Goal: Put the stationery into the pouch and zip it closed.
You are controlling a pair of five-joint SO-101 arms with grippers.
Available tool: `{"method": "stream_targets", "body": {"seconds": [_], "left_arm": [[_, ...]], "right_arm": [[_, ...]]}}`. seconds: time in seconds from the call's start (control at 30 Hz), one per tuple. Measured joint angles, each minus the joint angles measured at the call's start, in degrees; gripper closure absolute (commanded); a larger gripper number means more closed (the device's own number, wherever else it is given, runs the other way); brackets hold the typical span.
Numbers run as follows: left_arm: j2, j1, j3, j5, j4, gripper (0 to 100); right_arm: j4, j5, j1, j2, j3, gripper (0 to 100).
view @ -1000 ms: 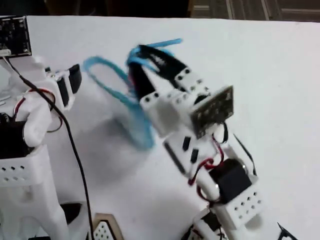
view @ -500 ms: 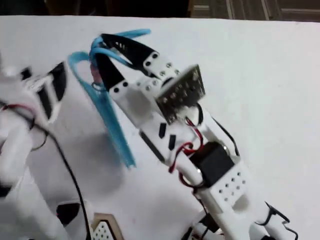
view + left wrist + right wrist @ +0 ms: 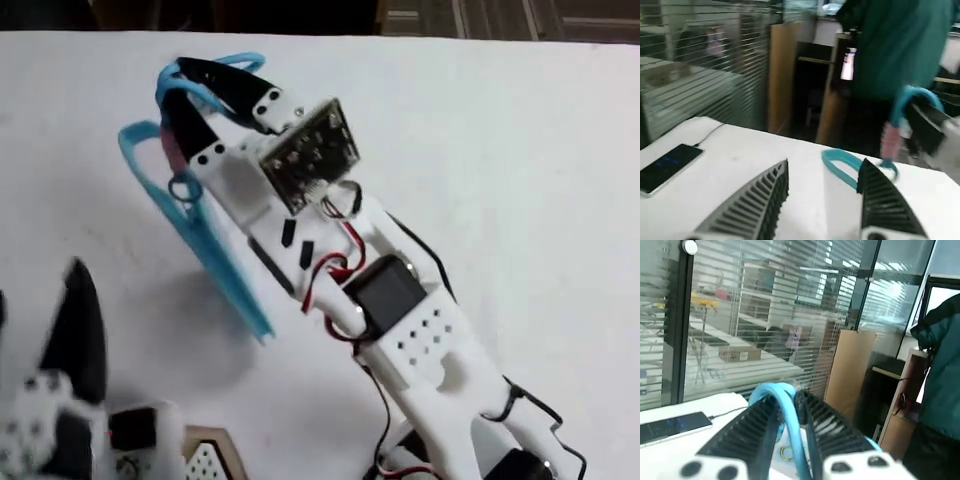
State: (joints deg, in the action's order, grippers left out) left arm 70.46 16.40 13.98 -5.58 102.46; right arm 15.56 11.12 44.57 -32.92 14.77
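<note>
right gripper has its jaws clamped on the rim of the blue pouch. It holds the pouch up off the desk, and the body hangs down slantwise below the arm. Can't tell if the low end touches the desk.

left gripper sits low near the desk edge with its jaws apart and nothing in them. It faces the pouch with a gap between.

My read: this is the zip step, or a hold-open for loading.
- Right should hold the rim taut and steady.
- Left should come in level and pinch the small ring pull, not the fabric.
- Pull along the zipper line, away from the clamped end (otherwise the pouch just swings).

A pink piece sits at the mouth by the right jaws. I can't tell what it is, but it could snag the slider.

Also around: a phone lying flat on the desk, well apart from the pouch. The risk I see is the two arms crowding each other at the rim.
</note>
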Motion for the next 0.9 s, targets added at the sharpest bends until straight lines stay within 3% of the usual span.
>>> {"method": "stream_targets", "body": {"seconds": [0.27, 0.57, 0.77, 0.9], "left_arm": [[2.1, -13.2, -23.9, -8.8, -1.4, 69], [-8.2, -17.4, -30.3, -13.8, -12.6, 69], [-15.7, -17.4, -30.8, -14.1, -16.3, 78], [-18.2, -17.5, -30.8, -8.4, -17.2, 90]], "right_arm": [[0.0, 0.0, 0.0, 0.8, -2.2, 98.2], [0.0, 0.0, 0.0, 0.8, -2.2, 98.2], [0.0, 0.0, 0.0, 0.8, -2.2, 98.2], [0.0, 0.0, 0.0, 0.8, -2.2, 98.2]]}}
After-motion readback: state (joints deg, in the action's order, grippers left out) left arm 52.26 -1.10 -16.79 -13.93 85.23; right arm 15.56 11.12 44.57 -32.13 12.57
